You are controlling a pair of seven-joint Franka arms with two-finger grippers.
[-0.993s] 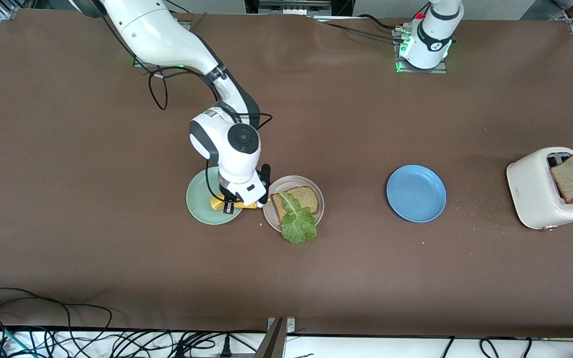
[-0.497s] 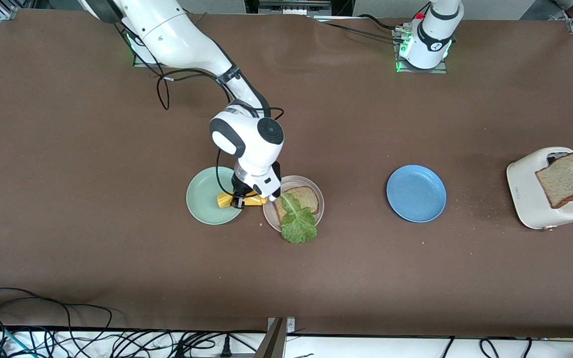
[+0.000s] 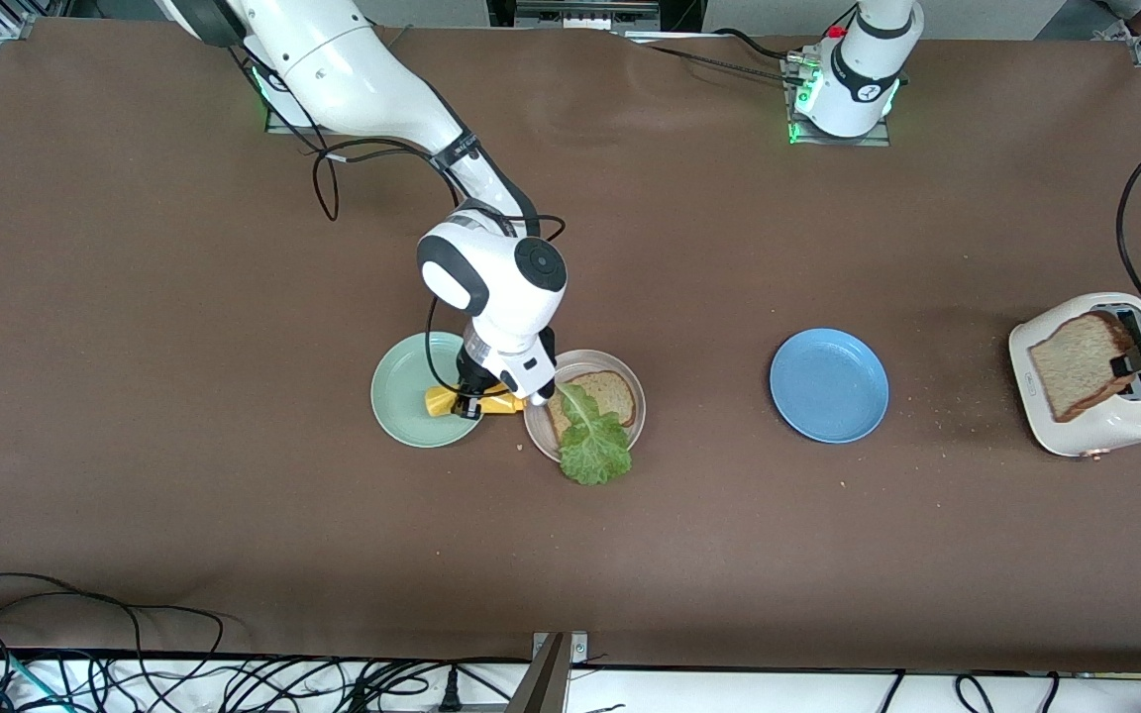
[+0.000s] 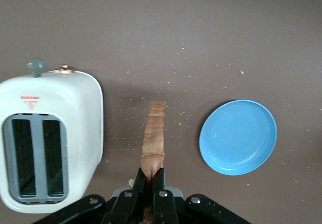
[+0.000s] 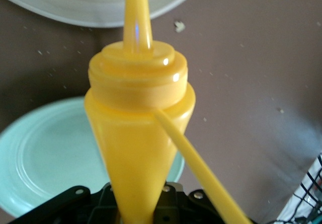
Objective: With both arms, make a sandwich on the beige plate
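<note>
The beige plate [image 3: 637,398] holds one brown bread slice [image 3: 608,392] with a green lettuce leaf [image 3: 592,442] lying on it and hanging over the plate's near rim. My right gripper [image 3: 479,392] is shut on a yellow squeeze bottle [image 3: 462,401], held low over the gap between the mint-green plate and the beige plate. In the right wrist view the bottle [image 5: 137,113] points its nozzle at the beige plate [image 5: 95,5]. My left gripper [image 3: 1140,360] is shut on a second bread slice [image 3: 1071,366] over the toaster. The left wrist view shows that slice [image 4: 154,136] edge-on between the fingers.
The mint-green plate [image 3: 400,396] lies beside the beige plate toward the right arm's end. A blue plate [image 3: 828,386] lies toward the left arm's end, and a white toaster [image 3: 1056,426] stands past it near the table's end. Crumbs lie between the toaster and the blue plate.
My left gripper has carried the bread slice toward the table's middle, over the toaster. My right gripper held the yellow bottle nearly still.
</note>
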